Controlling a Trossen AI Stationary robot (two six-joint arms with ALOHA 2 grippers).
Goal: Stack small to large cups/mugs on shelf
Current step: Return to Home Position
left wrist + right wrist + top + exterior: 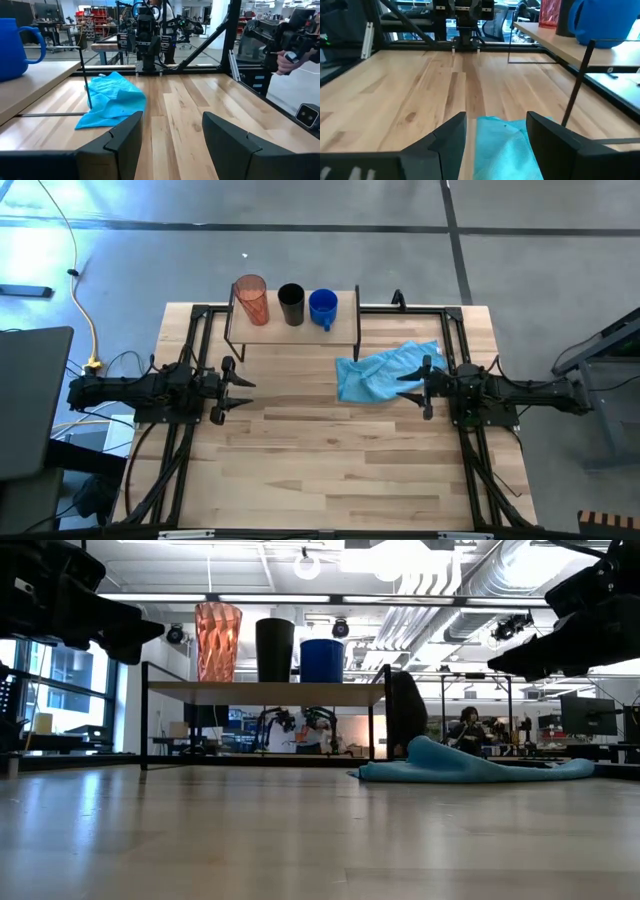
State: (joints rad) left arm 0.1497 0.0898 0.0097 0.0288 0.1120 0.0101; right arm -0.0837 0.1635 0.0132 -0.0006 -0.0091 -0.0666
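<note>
Upper centre, high view: orange tumbler (pixel 251 299), black cup (pixel 291 304) and blue mug (pixel 323 307) stand in a row on the shelf (pixel 272 335); not yet stacked. Left gripper (pixel 245 392) and right gripper (pixel 405 387), mid-frame at either side, both about half open and empty; light-blue cloth (pixel 372 377) lies at the right one's tips

The orange tumbler (pixel 251 299), black cup (pixel 291 304) and blue mug (pixel 323 307) stand in a row on the shelf (pixel 300 332) at the table's (pixel 330 470) far edge. The left gripper (pixel 243 393) is held level, about half open, at the left. The right gripper (pixel 407 387) sits over the edge of a light-blue cloth (pixel 375 375).
</note>
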